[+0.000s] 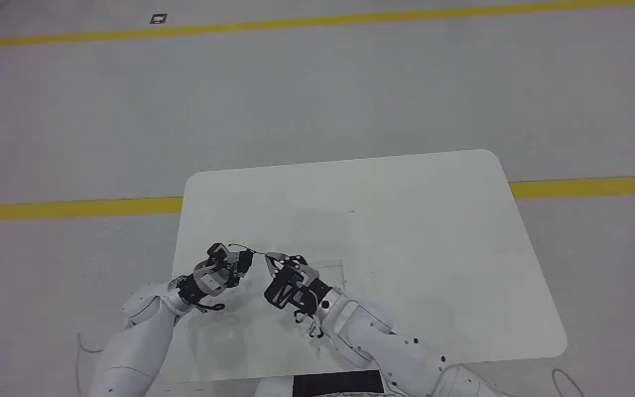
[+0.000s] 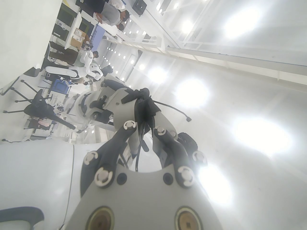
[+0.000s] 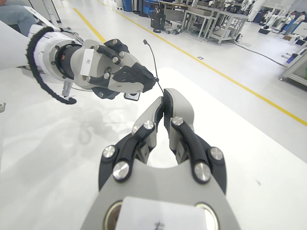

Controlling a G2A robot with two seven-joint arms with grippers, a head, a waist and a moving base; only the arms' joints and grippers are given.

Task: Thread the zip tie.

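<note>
A thin black zip tie (image 3: 153, 65) is held in the air between my two grippers, above the front-left part of the white table (image 1: 417, 218). My left gripper (image 3: 153, 80), with black fingertip covers, is shut on the tie partway along the strap. The free end, which carries a small block (image 3: 145, 41), curves away past it. My right gripper (image 3: 163, 95) is shut on the tie's other end, its tips almost touching the left fingertips. From above, the left gripper (image 1: 241, 260) and right gripper (image 1: 273, 264) face each other with the tie (image 1: 253, 251) bridging them. The left wrist view has the tie (image 2: 172, 108) sticking out from its own gripper (image 2: 144, 107).
The table (image 3: 227, 132) has rounded corners, and its front edge lies close to both arms. Yellow floor lines (image 1: 298, 22) run behind and beside it. Workbenches and shelves (image 3: 203, 13) stand far back in the room.
</note>
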